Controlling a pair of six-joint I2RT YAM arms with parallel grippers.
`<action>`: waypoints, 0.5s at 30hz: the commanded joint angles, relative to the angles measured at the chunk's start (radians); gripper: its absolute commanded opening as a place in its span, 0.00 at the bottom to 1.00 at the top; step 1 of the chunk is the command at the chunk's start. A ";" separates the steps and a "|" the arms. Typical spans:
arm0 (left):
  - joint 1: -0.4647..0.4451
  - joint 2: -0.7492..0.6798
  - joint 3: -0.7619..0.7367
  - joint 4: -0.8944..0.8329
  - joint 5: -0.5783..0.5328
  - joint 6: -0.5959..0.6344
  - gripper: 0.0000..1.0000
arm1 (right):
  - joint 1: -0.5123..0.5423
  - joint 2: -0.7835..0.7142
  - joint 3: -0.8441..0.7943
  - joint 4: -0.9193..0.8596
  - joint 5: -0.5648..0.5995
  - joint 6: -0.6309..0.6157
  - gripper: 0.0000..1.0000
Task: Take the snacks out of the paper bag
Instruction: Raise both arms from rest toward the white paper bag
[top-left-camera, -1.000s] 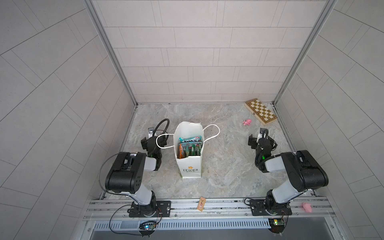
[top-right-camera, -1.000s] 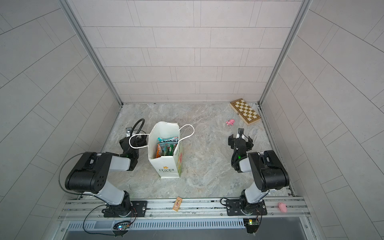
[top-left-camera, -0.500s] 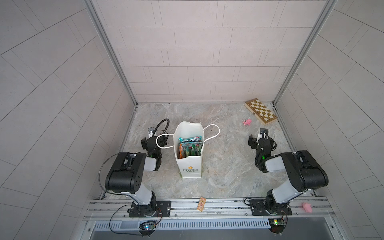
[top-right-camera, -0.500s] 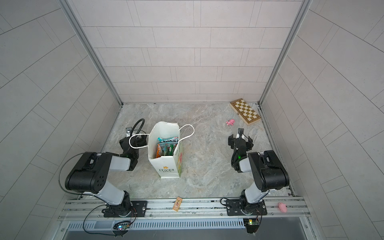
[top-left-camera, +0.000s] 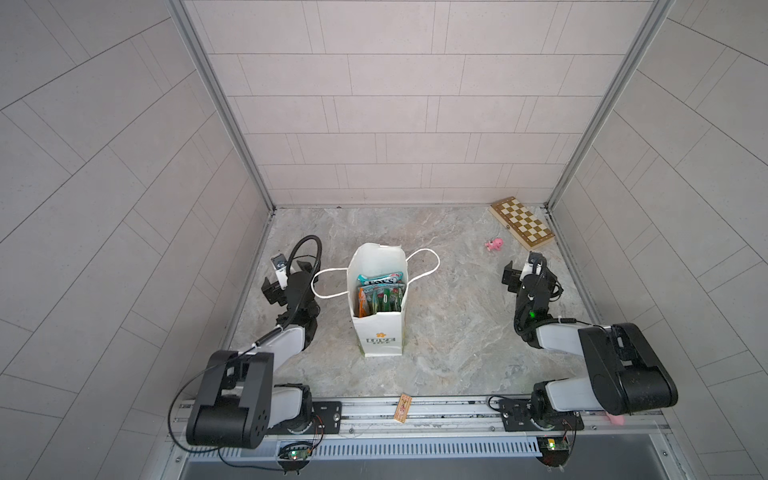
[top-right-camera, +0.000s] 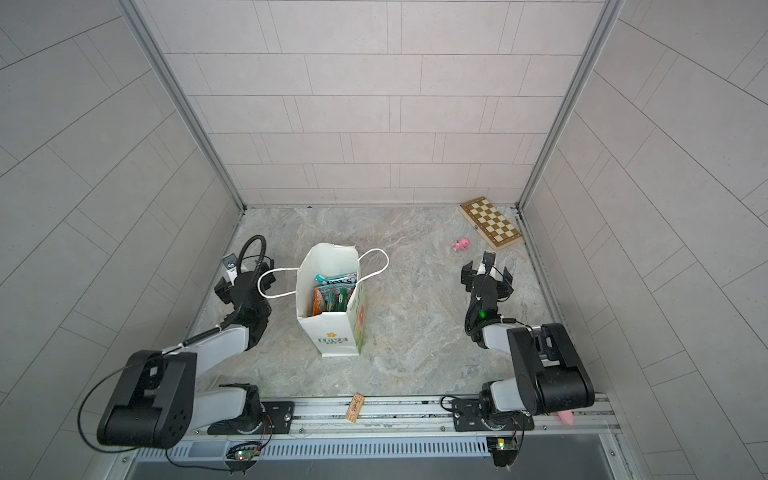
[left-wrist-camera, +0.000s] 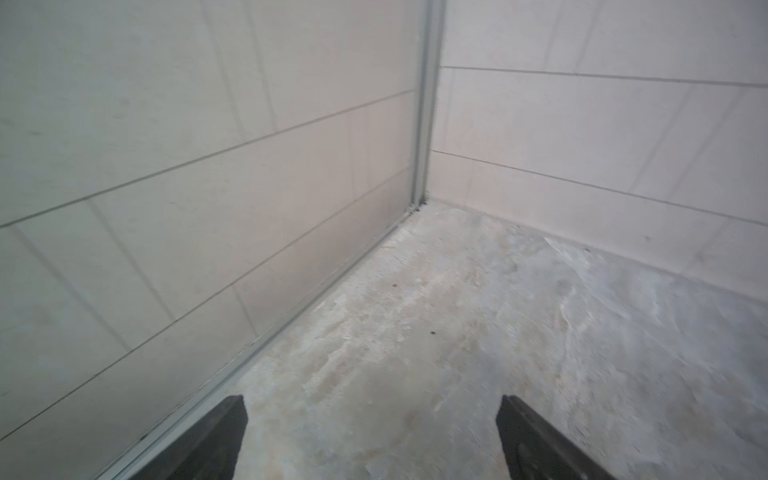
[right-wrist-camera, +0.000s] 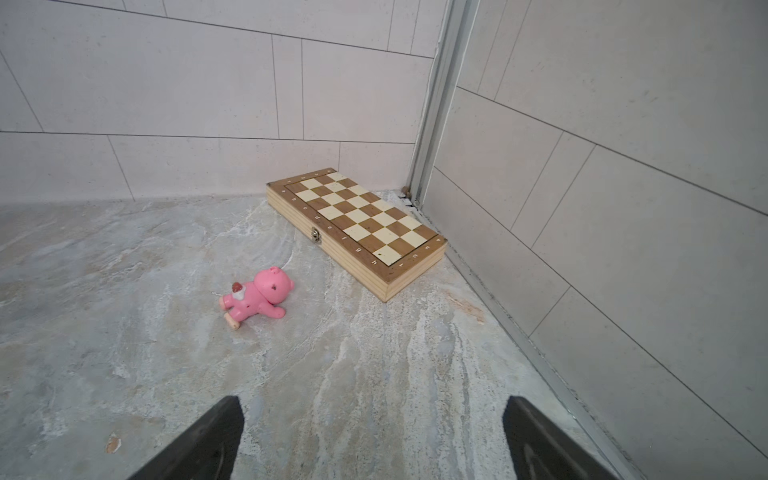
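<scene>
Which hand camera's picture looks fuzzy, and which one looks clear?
Left wrist view: soft and hazy, the floor smeared, the walls tinted greenish. Right wrist view: sharp, the pink toy and chessboard crisp. Both top views: even light, wall lines splayed by the wide lens.

A white paper bag (top-left-camera: 379, 332) has an orange flower and green lettering on its front; the snacks (top-left-camera: 380, 291) inside are glossy teal, orange and green. The toy (right-wrist-camera: 255, 301) is pink, the wooden board (right-wrist-camera: 357, 220) chequered brown and cream, the floor (top-left-camera: 449, 332) grey with pale marble veining, and the walls (top-left-camera: 395, 124) pale grey tile.
</scene>
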 joint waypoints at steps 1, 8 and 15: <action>0.000 -0.093 0.030 -0.217 -0.292 -0.082 1.00 | 0.008 -0.046 0.020 -0.127 0.067 0.020 0.99; 0.000 -0.254 0.284 -0.729 -0.353 -0.268 1.00 | 0.006 -0.159 0.174 -0.585 0.060 0.172 0.99; 0.007 -0.337 0.509 -0.948 -0.008 -0.225 1.00 | 0.007 -0.292 0.331 -0.916 -0.239 0.229 0.99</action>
